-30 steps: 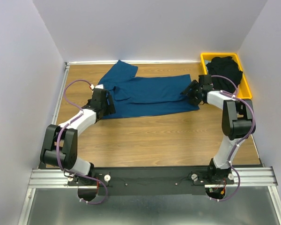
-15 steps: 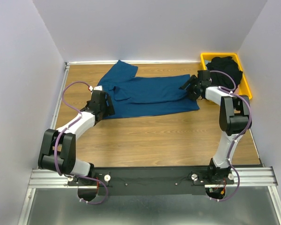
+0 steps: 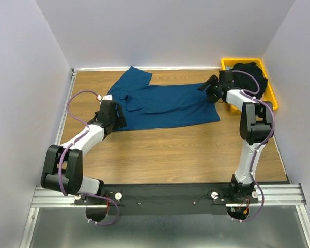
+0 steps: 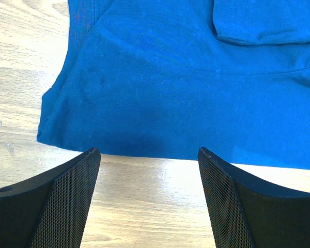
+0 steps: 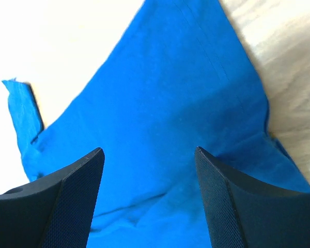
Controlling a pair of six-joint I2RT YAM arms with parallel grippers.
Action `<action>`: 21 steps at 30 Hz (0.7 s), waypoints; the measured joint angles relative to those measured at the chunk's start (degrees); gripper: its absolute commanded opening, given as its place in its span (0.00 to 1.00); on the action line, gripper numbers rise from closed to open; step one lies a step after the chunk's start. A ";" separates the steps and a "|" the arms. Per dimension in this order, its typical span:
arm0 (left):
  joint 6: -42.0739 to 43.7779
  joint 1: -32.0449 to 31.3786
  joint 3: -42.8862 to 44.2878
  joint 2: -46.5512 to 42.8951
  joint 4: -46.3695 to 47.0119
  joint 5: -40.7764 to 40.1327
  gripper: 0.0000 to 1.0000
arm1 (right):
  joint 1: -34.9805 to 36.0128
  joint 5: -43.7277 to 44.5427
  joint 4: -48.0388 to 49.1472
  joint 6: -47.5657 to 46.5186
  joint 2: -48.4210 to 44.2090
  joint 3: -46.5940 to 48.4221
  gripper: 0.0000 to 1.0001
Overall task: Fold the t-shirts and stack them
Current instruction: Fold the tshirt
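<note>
Just at t-shirt (image 3: 165, 103) edges — left tool (image 4: 147, 155), right tool (image 5: 148, 151) wide; open table (image 3: 186, 150) nearside

no legible text, label, brand, number or sign in any view, blue t-shirt (image 3: 160, 103) plain where visible, yellow tray (image 3: 243, 60) and wooden surface (image 3: 170, 150) unmarked
</note>
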 measured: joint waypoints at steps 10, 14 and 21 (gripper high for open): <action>-0.70 2.10 1.77 0.98 0.11 1.11 0.72 | -2.27 -4.15 -0.83 -5.11 -12.35 -14.08 0.68; -0.85 3.10 4.09 4.00 0.31 1.95 0.69 | -3.98 -5.01 -0.52 -6.97 -18.60 -19.91 0.66; -0.85 4.04 5.68 8.26 0.42 3.34 0.68 | -5.88 -5.84 -0.22 -8.09 -19.78 -25.92 0.61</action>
